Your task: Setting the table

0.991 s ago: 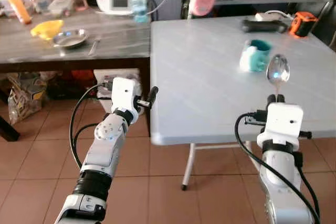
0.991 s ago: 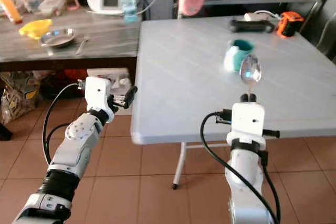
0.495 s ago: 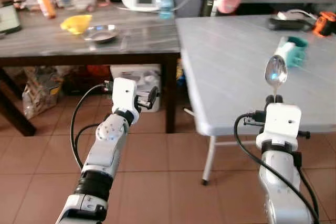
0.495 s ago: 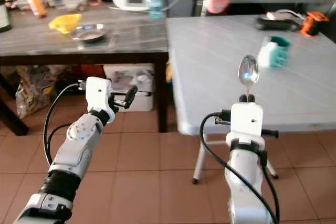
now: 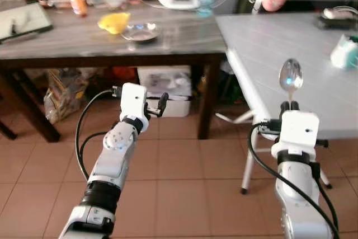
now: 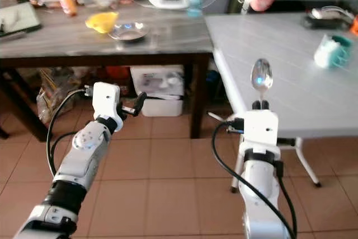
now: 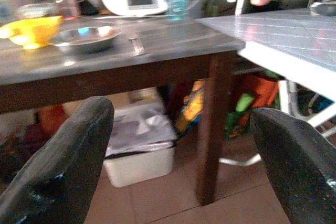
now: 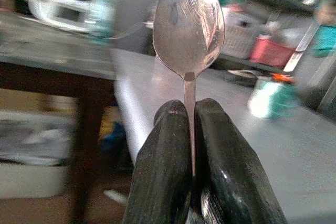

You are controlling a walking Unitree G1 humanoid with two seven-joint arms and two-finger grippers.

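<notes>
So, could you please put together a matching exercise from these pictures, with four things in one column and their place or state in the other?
Things:
1. spoon
2. metal plate
3. teal mug
4. left tool

Places or states:
A. on the white table
B. open, holding nothing
C. upright, pinched in the right tool
D. on the dark wooden table, beside the yellow bowl

Pairs: 1-C, 2-D, 3-A, 4-B

Bowl on wooden table, left of folding table.
</notes>
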